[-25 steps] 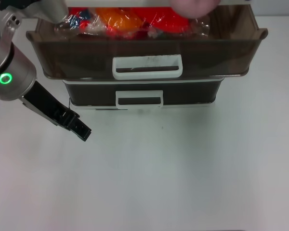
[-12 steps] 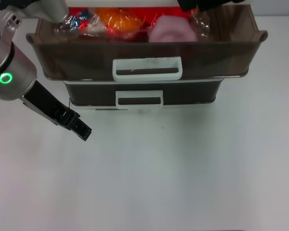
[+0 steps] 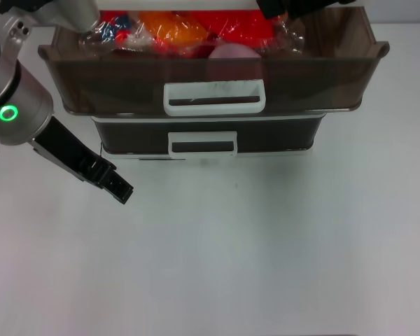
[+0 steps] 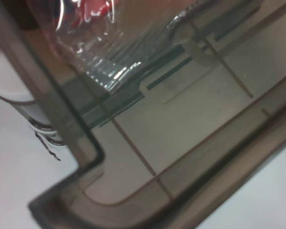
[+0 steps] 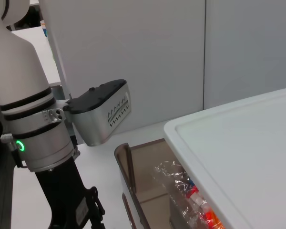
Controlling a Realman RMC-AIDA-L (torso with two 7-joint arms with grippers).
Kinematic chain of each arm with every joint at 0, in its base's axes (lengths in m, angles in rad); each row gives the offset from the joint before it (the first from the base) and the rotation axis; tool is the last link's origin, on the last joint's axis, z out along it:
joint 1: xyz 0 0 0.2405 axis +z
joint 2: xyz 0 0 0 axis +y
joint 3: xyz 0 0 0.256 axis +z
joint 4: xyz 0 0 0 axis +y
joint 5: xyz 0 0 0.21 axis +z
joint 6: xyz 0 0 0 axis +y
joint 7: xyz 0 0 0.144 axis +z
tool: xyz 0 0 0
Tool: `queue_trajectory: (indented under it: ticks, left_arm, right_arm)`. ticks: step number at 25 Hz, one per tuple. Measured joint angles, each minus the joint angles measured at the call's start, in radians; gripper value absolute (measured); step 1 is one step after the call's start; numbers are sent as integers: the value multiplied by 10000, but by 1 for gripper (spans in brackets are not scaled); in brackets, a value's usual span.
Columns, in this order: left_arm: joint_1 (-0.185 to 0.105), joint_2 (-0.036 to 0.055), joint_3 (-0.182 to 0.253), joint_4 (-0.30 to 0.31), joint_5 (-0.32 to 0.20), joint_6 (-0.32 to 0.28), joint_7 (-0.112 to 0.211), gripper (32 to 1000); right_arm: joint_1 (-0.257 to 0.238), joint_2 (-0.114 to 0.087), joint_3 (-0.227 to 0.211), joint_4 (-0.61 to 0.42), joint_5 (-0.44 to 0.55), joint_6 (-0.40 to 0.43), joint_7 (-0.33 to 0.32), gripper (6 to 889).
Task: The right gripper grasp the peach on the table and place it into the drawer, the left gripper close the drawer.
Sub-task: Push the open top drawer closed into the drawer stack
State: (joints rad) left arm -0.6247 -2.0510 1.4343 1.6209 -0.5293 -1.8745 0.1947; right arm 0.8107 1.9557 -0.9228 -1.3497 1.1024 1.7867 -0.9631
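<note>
Peach point(image 3: 232, 51) sits inside the open drawer point(image 3: 210, 87) among wrapped packets point(image 3: 169, 29); right hand point(image 3: 294, 7) above, grip unclear; left hand point(image 3: 115, 185) hovers over the tabletop point(image 3: 266, 245), fingers together.

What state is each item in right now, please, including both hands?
upper drawer: pulled open, holding packets and fruit.
peach: lying loose inside the upper drawer.
lower drawer: shut.
left hand: hovers over the table, in front of the drawers, holding nothing.
right hand: above the upper drawer's far edge, mostly out of view.
</note>
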Motion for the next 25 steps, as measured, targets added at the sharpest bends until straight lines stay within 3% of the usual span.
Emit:
queue_trajectory:
  ticks: [8,12,15,18,21,25]
  left_arm:
    - [-5,0,1,19,2,0,0,816]
    - [49,7,1,21,2,0,0,816]
    - [68,10,1,21,0,0,0,816]
    - [116,12,1,21,1,-4,0,816]
    - [178,15,-1,22,-14,-18,0,816]
    - [268,16,1,33,-41,-15,0,816]
  right_arm:
    - [-49,0,76,-57,16,19,34,746]
    - [-373,-57,184,-713,29,72,382,748]
    - [-1002,-186,580,-1786,17,253,866,749]
    - [-1844,-515,810,-2630,5,307,1378,750]
    - [-2733,-874,932,-2905,-5,313,1803,749]
    - [-3637,-1051,1221,-2673,-555,319,1997,747]
